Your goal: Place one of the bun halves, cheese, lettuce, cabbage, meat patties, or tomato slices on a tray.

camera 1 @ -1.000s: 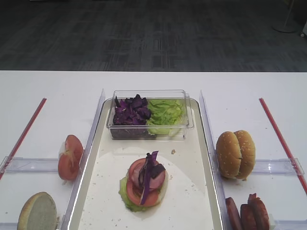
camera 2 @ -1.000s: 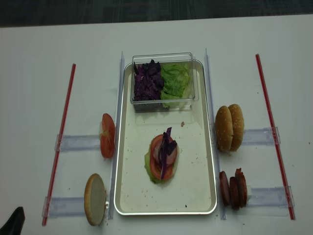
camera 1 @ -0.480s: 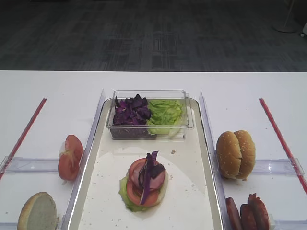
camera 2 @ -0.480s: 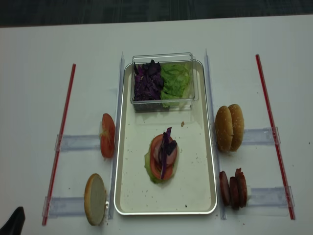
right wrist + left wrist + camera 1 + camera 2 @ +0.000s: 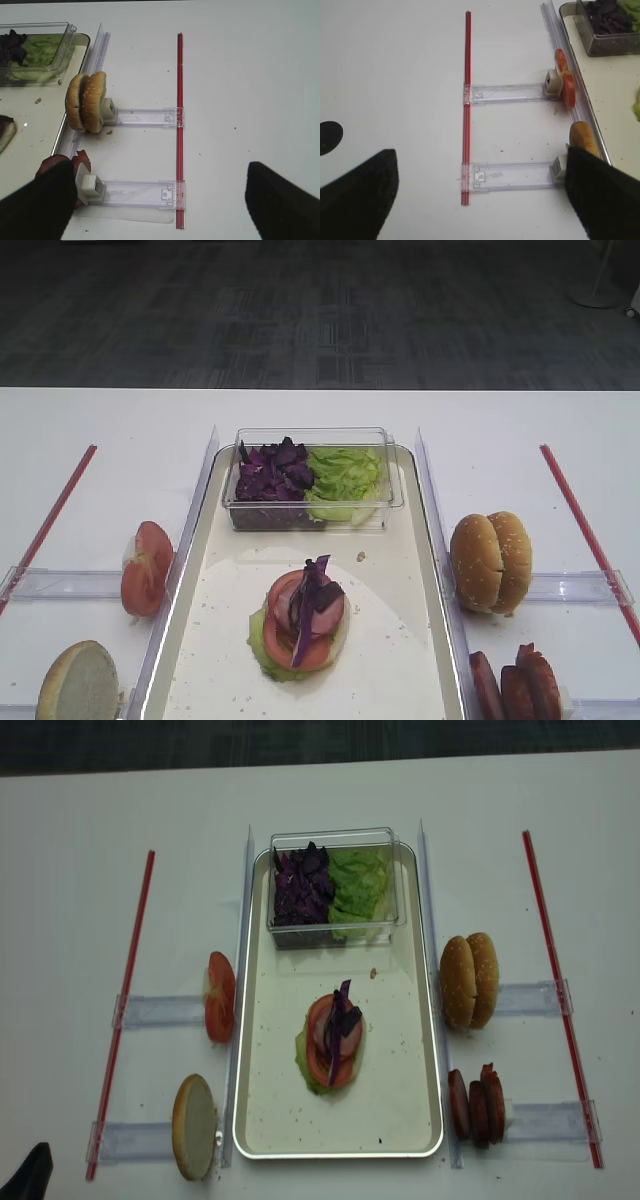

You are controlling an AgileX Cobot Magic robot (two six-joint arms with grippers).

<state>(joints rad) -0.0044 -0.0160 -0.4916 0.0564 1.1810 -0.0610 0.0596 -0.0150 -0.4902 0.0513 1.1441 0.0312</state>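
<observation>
Two tools hang wide apart over the white bench (image 5: 80, 810), gripping nothing: in the left wrist view our left tool (image 5: 480, 200) shows a dark finger at each lower corner, and in the right wrist view our right tool (image 5: 160, 200) shows the same.

Nearest us, a lone bun half (image 5: 195, 1126) stands on edge left of the tray (image 5: 262, 1140), and meat patties (image 5: 477, 1105) stand on edge to its right. On the tray floor we see a small stack: a bun half at the bottom, lettuce and tomato above, a strip of purple cabbage (image 5: 338, 1020) on top.

Farther back, tomato slices (image 5: 219, 997) stand beside the tray's left rim and two bun halves (image 5: 469, 980) stand on edge by its right rim.

At the far end a clear tub (image 5: 334, 886) sits in the tray, holding cabbage on the left and lettuce (image 5: 358, 885) on the right.
</observation>
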